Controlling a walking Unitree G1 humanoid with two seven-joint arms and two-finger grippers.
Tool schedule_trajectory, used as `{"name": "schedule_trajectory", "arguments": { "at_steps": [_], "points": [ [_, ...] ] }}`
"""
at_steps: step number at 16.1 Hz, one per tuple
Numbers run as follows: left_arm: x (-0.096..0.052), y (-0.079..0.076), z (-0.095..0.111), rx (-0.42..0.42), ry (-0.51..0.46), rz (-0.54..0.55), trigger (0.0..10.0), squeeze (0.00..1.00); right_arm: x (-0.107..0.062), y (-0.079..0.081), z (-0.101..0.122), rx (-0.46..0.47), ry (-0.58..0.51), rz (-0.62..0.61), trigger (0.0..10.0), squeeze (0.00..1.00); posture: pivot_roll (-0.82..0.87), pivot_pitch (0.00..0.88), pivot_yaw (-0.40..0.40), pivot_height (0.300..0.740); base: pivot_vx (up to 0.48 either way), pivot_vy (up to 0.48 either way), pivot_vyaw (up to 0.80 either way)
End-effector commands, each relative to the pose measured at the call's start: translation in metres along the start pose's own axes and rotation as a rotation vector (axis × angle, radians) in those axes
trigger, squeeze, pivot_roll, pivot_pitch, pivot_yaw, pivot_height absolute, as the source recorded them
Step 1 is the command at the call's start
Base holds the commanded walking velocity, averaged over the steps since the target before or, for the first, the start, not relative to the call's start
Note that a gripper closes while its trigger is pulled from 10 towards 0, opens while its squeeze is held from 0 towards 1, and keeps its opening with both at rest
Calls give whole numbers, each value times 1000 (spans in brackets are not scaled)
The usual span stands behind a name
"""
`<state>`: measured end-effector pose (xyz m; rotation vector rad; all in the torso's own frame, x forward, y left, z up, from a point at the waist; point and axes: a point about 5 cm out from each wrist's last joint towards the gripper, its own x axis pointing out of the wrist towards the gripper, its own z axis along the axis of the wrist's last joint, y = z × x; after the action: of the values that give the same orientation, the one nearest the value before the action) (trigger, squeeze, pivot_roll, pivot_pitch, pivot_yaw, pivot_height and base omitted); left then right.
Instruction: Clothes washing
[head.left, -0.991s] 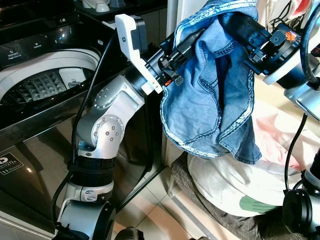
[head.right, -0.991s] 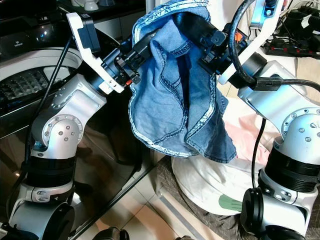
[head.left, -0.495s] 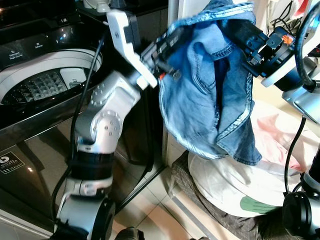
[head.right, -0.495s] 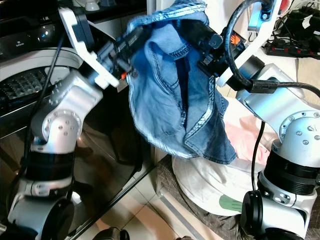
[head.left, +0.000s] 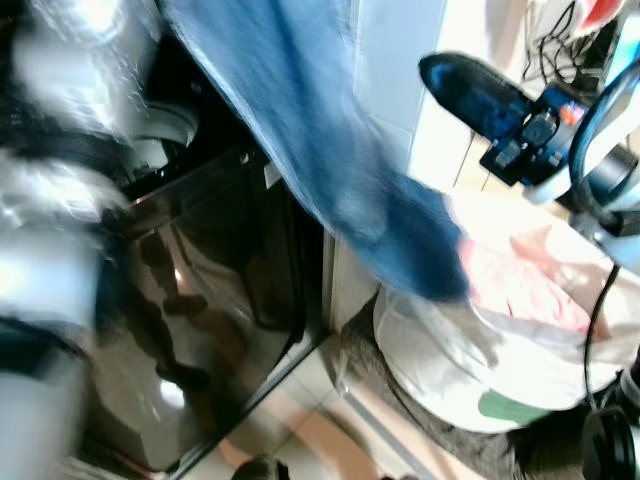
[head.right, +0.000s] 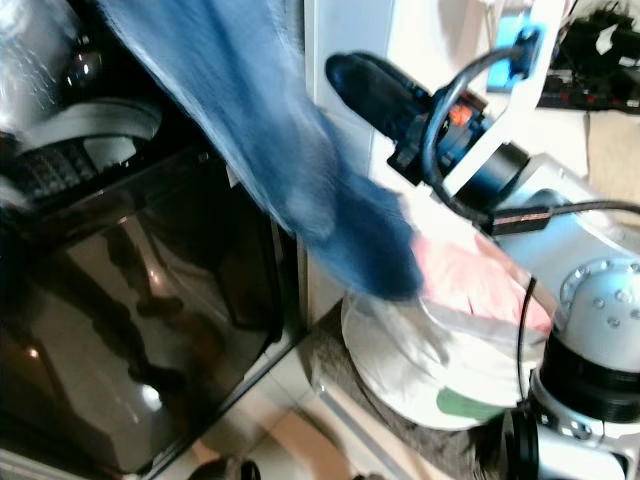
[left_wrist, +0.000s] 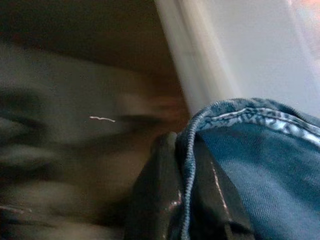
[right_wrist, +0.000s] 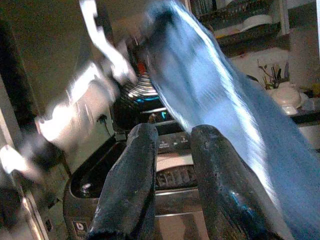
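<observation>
A blue denim garment (head.left: 330, 170) streams in a blurred diagonal from the upper left, over the dark washing machine (head.left: 200, 300), down to the white laundry bag (head.left: 450, 380). In the left wrist view my left gripper (left_wrist: 175, 145) is shut on the garment's stitched hem (left_wrist: 240, 115). My left arm (head.left: 50, 200) is a motion blur at the left edge. At the upper right my right gripper (head.left: 455, 78) is apart from the denim. In the right wrist view the right gripper (right_wrist: 172, 132) is open with nothing between its fingers (right_wrist: 132, 175).
The washer's round top opening (head.right: 90, 125) lies to the left, partly behind my left arm. A pink garment (head.left: 510, 290) rests in the white bag on the floor at the right. A white wall panel (head.right: 340, 150) stands between washer and bag. Cables lie at the upper right.
The right gripper has let go of the denim. The left arm has swung fast to the left and up, dragging the garment toward the washer, so the denim now trails in a long streak.
</observation>
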<state>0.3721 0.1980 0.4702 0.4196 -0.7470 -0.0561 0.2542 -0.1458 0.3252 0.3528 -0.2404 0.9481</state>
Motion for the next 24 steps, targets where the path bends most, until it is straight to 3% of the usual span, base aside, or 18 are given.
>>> {"name": "schedule_trajectory", "arguments": {
  "at_steps": [1,2,3,5,6,7,8,9,10,11,12,13,16,17,18,24],
  "points": [
    [8,24,36,164,-106,134,0,0,0,1,0,-25,-3,-12,10000,0,-50,0,62,740,0,0,0],
    [12,46,65,376,-156,288,0,0,-2,0,0,-39,-15,-35,10000,0,-50,0,66,740,0,0,0],
    [12,55,78,536,-191,384,0,0,-3,-2,1,-45,-36,-61,10000,0,-49,0,71,740,0,0,0],
    [13,52,71,566,-167,372,0,0,-3,-4,2,-46,-42,-70,10000,0,-49,0,72,740,0,0,0],
    [11,31,30,647,-50,272,0,0,-2,-5,-3,-48,-32,-83,10000,0,-55,0,74,740,0,0,0],
    [9,27,20,666,-29,254,0,0,-1,-5,-5,-48,-28,-85,10000,0,-59,0,74,740,0,0,0],
    [0,13,-17,712,110,162,0,0,0,-2,-11,-50,-2,-84,10000,0,-65,0,70,740,0,0,0],
    [-14,-1,-59,712,314,34,0,0,1,-1,-16,-46,20,-76,10000,0,-65,0,70,740,0,0,0],
    [-23,-8,-78,677,405,-27,0,0,1,0,-17,-45,31,-71,10000,0,-67,0,62,740,0,0,0],
    [-43,-20,-111,618,570,-131,0,0,2,3,-23,-46,59,-63,10000,0,-67,0,62,740,0,0,0],
    [-55,-23,-126,565,651,-141,10000,0,4,5,-28,-47,81,-53,10000,0,-75,0,57,740,0,0,0],
    [-72,-26,-145,504,765,-161,10000,0,6,9,-34,-45,109,-37,10000,0,-75,0,57,740,0,0,0],
    [-86,-23,-157,444,892,-216,10000,0,8,19,-50,-60,205,23,10000,0,-75,0,47,740,0,0,0],
    [-90,-24,-160,423,935,-255,10000,945,8,19,-55,-65,228,22,10000,0,-75,0,47,740,0,0,0],
    [-91,-23,-161,406,956,-279,10000,1000,8,19,-57,-69,237,19,10000,0,-69,0,47,740,0,0,0],
    [-90,-17,-158,397,970,-270,10000,1000,8,16,-65,-80,263,-1,10000,0,-66,0,58,740,0,0,0]
  ]
}}
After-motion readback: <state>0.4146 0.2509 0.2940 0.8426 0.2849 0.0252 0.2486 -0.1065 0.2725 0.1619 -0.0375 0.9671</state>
